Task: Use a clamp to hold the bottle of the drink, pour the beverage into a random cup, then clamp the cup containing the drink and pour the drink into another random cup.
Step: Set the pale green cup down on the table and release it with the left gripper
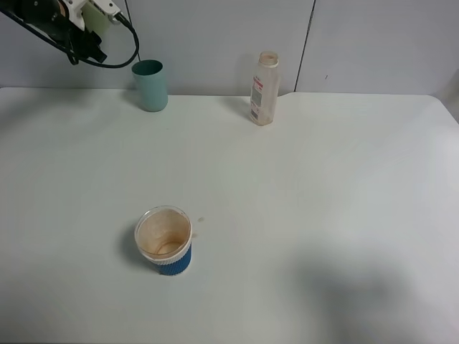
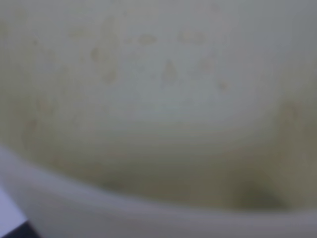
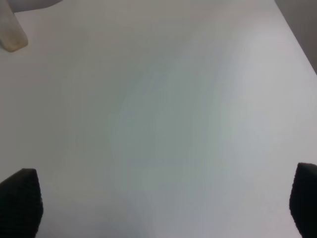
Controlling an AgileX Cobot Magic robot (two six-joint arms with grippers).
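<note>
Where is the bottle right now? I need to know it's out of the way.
In the exterior high view, the bottle stands upright at the table's far edge near the middle, right of the teal tumbler.

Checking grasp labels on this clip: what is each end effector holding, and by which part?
The left end effector holds the pale yellow-green tumbler, raised at the far left; where it grips cannot be told. The right end effector is open, holding nothing.

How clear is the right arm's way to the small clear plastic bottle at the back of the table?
Probably clear. The small clear plastic bottle stands alone on the white table, apart from the teal tumbler, and the right claw is open over bare tabletop. How far the arm can stretch is not shown.
</note>
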